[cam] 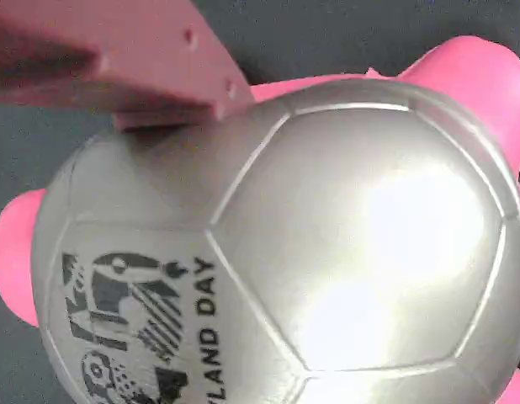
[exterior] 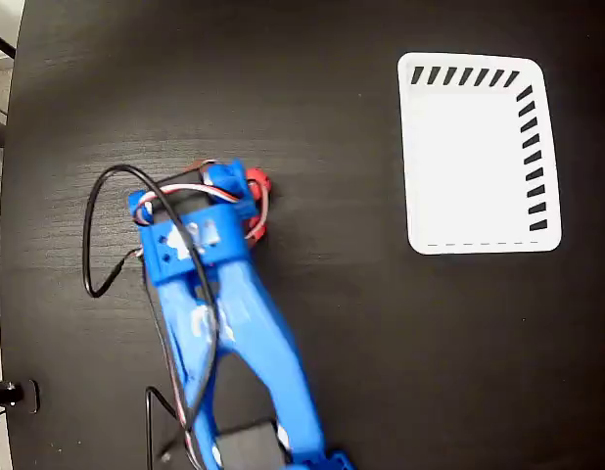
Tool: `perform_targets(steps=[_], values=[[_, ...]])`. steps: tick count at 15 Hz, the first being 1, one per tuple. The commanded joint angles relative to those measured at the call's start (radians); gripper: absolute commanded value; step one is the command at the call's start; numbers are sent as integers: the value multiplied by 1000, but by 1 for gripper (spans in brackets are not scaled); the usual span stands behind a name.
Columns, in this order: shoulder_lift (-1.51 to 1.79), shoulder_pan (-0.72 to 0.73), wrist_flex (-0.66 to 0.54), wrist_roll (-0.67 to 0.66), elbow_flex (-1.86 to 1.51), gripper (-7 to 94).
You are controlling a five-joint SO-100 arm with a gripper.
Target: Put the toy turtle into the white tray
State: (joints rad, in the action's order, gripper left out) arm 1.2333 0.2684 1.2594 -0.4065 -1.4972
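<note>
The toy turtle (exterior: 258, 183) lies on the black table left of centre, mostly hidden under the blue arm; only red bits of it show in the fixed view. In the wrist view its shiny domed shell (cam: 327, 252), with a printed black logo and pink feet, fills the frame. My gripper (exterior: 244, 201) is right down over the turtle. One reddish finger (cam: 151, 59) lies against the shell's upper left; the other finger is out of sight, so the grip is unclear. The white tray (exterior: 479, 225) lies far to the right, nothing in it.
The blue arm (exterior: 234, 323) runs from the bottom edge up to the turtle, with a black cable (exterior: 92, 225) looping out to its left. The table's left edge (exterior: 11, 196) is near the cable. Bare black tabletop lies between the turtle and the tray.
</note>
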Motion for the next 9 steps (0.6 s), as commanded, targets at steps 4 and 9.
perform_targets(steps=[4,9], values=[[396,-133,167,41,48,0],[396,-371,285,114,270,-1]])
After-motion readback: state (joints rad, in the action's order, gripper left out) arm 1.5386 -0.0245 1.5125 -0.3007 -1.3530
